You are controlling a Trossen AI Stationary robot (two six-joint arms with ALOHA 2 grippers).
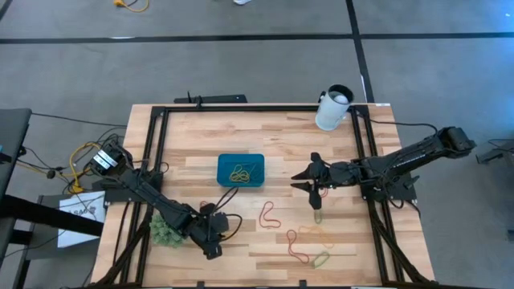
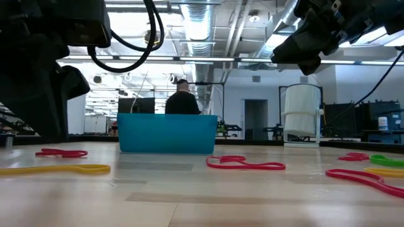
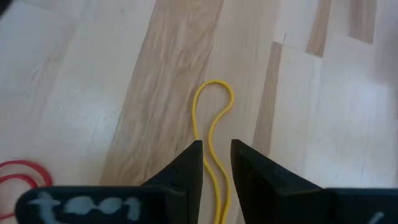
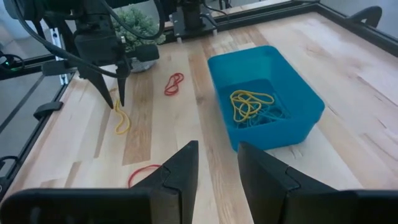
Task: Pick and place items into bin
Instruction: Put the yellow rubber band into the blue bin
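Observation:
My left gripper point(image 3: 216, 146) is open and low over the table's near left part point(image 1: 212, 245). Its two fingers stand on either side of a yellow loop point(image 3: 211, 118) that lies flat on the wood; I cannot tell whether they touch it. My right gripper point(image 4: 214, 152) point(image 1: 299, 180) is open and empty, raised to the right of the bin. The teal bin point(image 1: 241, 171) rests on the table's middle and holds yellow and green loops point(image 4: 249, 104). Red, orange and green loops point(image 1: 309, 245) lie near the right front, and one red loop point(image 1: 269, 213) lies in front of the bin.
A green potted plant point(image 1: 165, 230) sits beside the left arm. A white cup point(image 1: 333, 107) stands at the far right corner. Another red loop point(image 4: 174, 84) lies near the left gripper. A black frame point(image 1: 152, 144) borders the table. A person point(image 2: 183, 101) stands far behind.

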